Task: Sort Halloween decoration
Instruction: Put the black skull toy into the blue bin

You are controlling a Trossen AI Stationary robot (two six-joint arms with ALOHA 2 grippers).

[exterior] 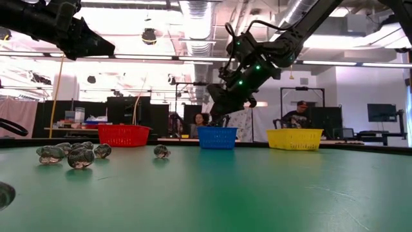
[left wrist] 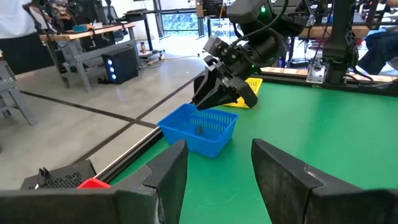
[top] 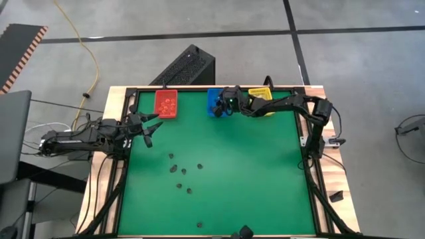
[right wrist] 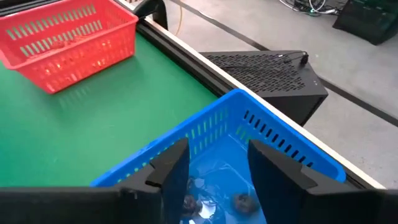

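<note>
Several small dark trinkets (top: 180, 171) lie on the green table; the low view shows them as a cluster (exterior: 72, 154). A few more lie inside the blue bin (right wrist: 241, 200). My right gripper (top: 219, 110) hangs open over the blue bin (top: 214, 101) at the far edge, holding nothing; it also shows in the low view (exterior: 217, 111) and the left wrist view (left wrist: 208, 98). My left gripper (top: 153, 127) is open and empty above the table's left side, near the red bin (top: 166, 103).
Red bin (exterior: 123, 135), blue bin (exterior: 217, 137) and yellow bin (exterior: 294, 138) stand in a row along the far edge. A black box (top: 186, 66) sits on the floor behind the table. People sit at desks (exterior: 297, 116) beyond the table. A lone trinket (top: 200, 224) lies near the front edge.
</note>
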